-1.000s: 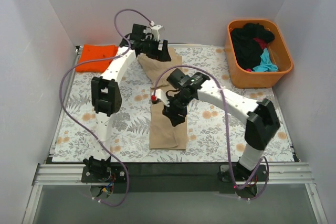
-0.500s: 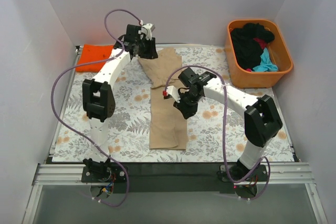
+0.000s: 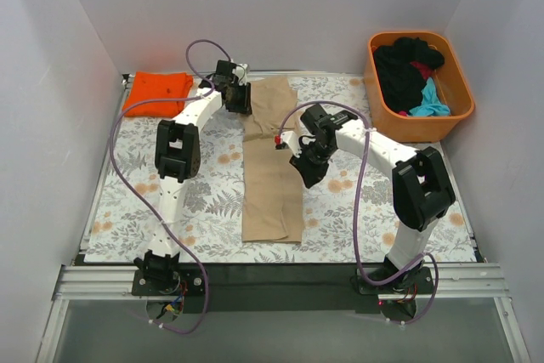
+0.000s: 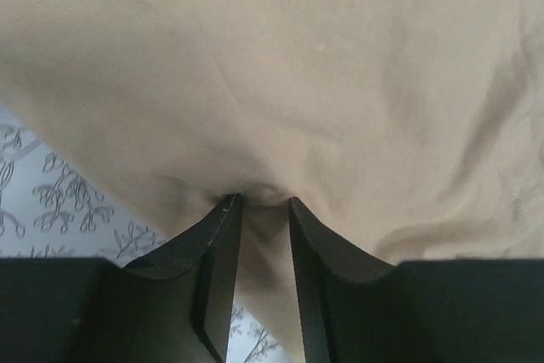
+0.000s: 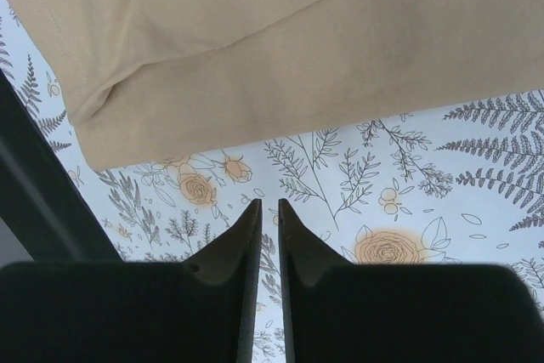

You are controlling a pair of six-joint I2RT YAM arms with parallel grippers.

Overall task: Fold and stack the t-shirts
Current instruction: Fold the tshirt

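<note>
Opening at far-left edge of tan t-shirt [image 4: 280, 65]: left pincer [image 4: 262, 200].

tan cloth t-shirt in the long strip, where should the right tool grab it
The far right corner of the tan cloth t-shirt, from its right side, where the right tool hangs. It lies in a narrow strip and the left tool opens at the far left edge, so a matching corner likely lifts that end evenly.

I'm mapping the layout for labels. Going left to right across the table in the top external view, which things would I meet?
orange t-shirt → tan t-shirt → orange tub
</note>
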